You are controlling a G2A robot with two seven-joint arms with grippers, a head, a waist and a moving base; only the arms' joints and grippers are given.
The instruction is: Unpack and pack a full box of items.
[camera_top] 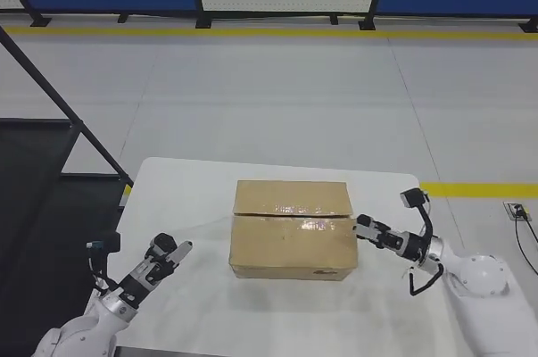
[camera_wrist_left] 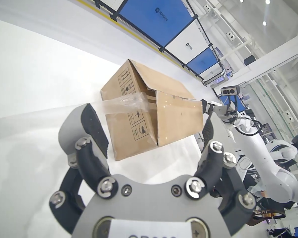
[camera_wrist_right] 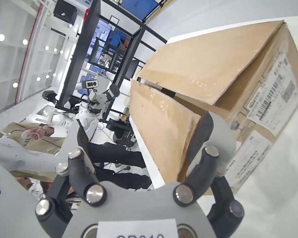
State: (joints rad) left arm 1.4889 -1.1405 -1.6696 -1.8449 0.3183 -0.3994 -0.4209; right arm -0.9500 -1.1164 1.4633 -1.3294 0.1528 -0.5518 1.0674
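A brown cardboard box (camera_top: 291,230) stands at the middle of the white table (camera_top: 188,192). Its two top flaps lie nearly closed, slightly lifted along the seam, with shiny clear tape on them. A loose strip of clear tape (camera_wrist_left: 124,103) hangs off the box end (camera_wrist_left: 139,115) that faces my left gripper. My left gripper (camera_top: 172,251) is open and hovers over the table well apart from the box (camera_wrist_left: 164,92). My right gripper (camera_top: 364,223) is at the opposite end, open, with the corner of the nearer flap (camera_wrist_right: 161,130) between its fingers (camera_wrist_right: 208,134).
A black metal frame (camera_top: 63,116) and a dark panel stand beside the table on the left gripper's side. The table has bare surface all around the box. A cable and floor socket (camera_top: 517,211) lie on the floor past the right arm.
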